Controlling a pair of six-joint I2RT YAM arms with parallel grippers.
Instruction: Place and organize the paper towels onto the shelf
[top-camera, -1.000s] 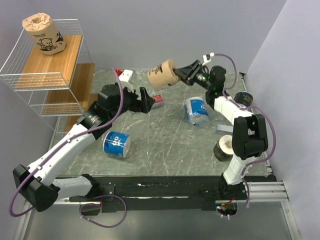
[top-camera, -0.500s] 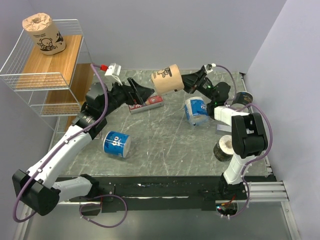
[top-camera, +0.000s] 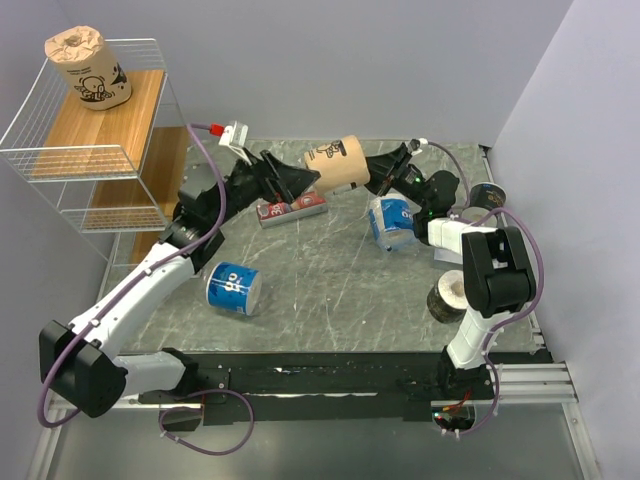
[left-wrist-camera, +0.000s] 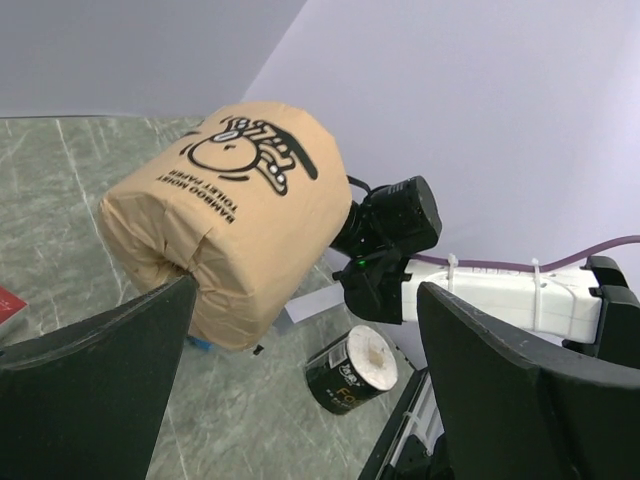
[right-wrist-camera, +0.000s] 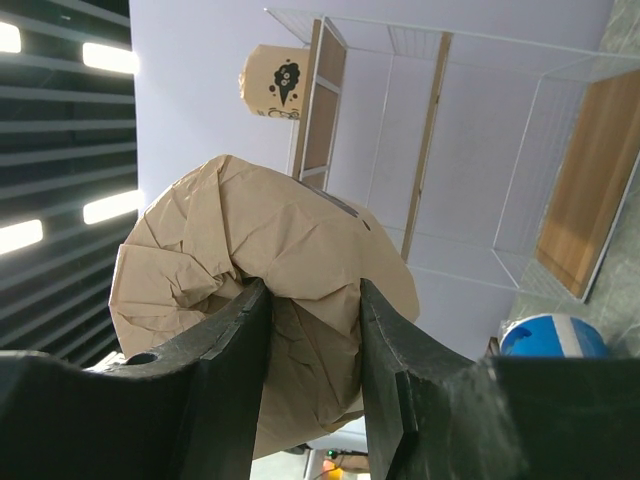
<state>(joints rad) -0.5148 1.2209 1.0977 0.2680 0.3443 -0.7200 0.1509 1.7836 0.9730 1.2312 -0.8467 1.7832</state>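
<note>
Presently we log the grey marbled counter (top-camera: 330, 300), with the shelf (top-camera: 110, 160) of white wire and wooden boards standing at its far left corner. One kraft roll (top-camera: 88, 68) stands upright at the very top of the shelf. Both arms reach toward the middle of the far edge and meet there above the counter. The right tool (top-camera: 372, 178) is pinching the crumpled end wrapping of a second kraft roll (top-camera: 338, 163), its fingers (right-wrist-camera: 240, 340) pressed into the paper, and holds that roll on its side in the air with the black print facing up. The left tool (top-camera: 300, 180) is spread wide. In the left wrist view the held roll's free end sits beyond its fingertips (left-wrist-camera: 110, 350), but we cannot tell whether they touch it. On the counter, one blue-and-white roll (top-camera: 233, 288) lies beside the left forearm and another (top-camera: 392, 222) under the right arm. Two dark rolls (top-camera: 448, 296) (top-camera: 490, 197) sit near the right edge. A flat red box (top-camera: 290, 208) lies below the left tool.
</note>
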